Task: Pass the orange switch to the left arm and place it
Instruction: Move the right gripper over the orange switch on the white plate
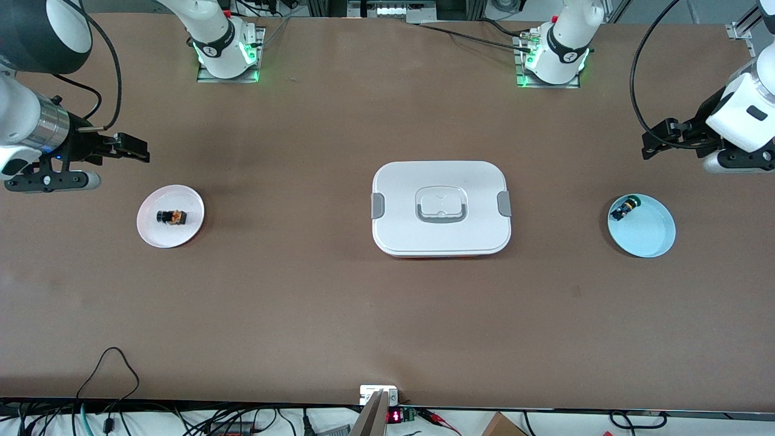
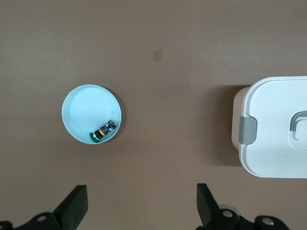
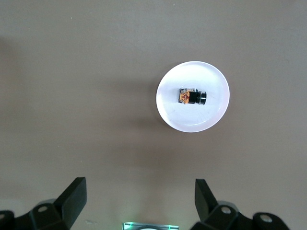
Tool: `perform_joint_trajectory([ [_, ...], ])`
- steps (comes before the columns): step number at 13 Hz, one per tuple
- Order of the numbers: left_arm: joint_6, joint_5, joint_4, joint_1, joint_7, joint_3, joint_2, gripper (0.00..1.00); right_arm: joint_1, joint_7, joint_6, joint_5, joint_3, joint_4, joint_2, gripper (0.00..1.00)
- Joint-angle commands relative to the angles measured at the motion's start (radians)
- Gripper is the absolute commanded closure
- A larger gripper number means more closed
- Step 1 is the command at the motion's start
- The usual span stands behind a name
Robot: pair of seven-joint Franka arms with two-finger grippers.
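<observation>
The orange switch (image 1: 171, 216) lies on its side on a small white plate (image 1: 154, 233) toward the right arm's end of the table. It also shows in the right wrist view (image 3: 193, 97), on that plate (image 3: 192, 120). My right gripper (image 1: 130, 147) hangs open and empty over bare table beside that plate; in its own view (image 3: 140, 196) the jaws stand wide apart. The white box (image 1: 441, 208) with grey clips sits mid-table, lid closed. My left gripper (image 1: 657, 142) hangs open and empty over bare table beside a light blue plate, and shows in its own view (image 2: 142, 203).
The light blue plate (image 1: 651, 233) toward the left arm's end holds a small black switch with blue, green and yellow parts (image 1: 625, 209). Both show in the left wrist view, plate (image 2: 86, 108) and switch (image 2: 104, 130), with the box's end (image 2: 273, 129).
</observation>
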Motion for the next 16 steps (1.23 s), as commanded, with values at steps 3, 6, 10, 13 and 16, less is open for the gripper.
perform_joint_trajectory([
  [3,-0.02,0.029,0.026,0.005,0.006,-0.007,0.013,0.0,0.033,0.008,-0.012,-0.01,0.003,0.026,0.013,0.0],
  [6,-0.02,0.029,0.026,0.005,0.006,-0.005,0.013,0.0,0.042,0.015,-0.008,-0.007,0.003,0.028,0.017,0.0],
  [10,-0.018,0.029,0.028,0.005,0.008,-0.005,0.019,0.0,0.025,0.017,0.085,-0.005,-0.004,0.026,0.051,0.0],
  [13,-0.018,0.029,0.031,0.005,0.006,-0.005,0.019,0.0,-0.001,0.012,0.107,-0.01,-0.006,0.026,0.077,0.0],
  [16,-0.018,0.029,0.031,0.005,0.008,-0.005,0.02,0.0,-0.006,0.006,0.133,-0.01,-0.006,0.026,0.095,0.0],
])
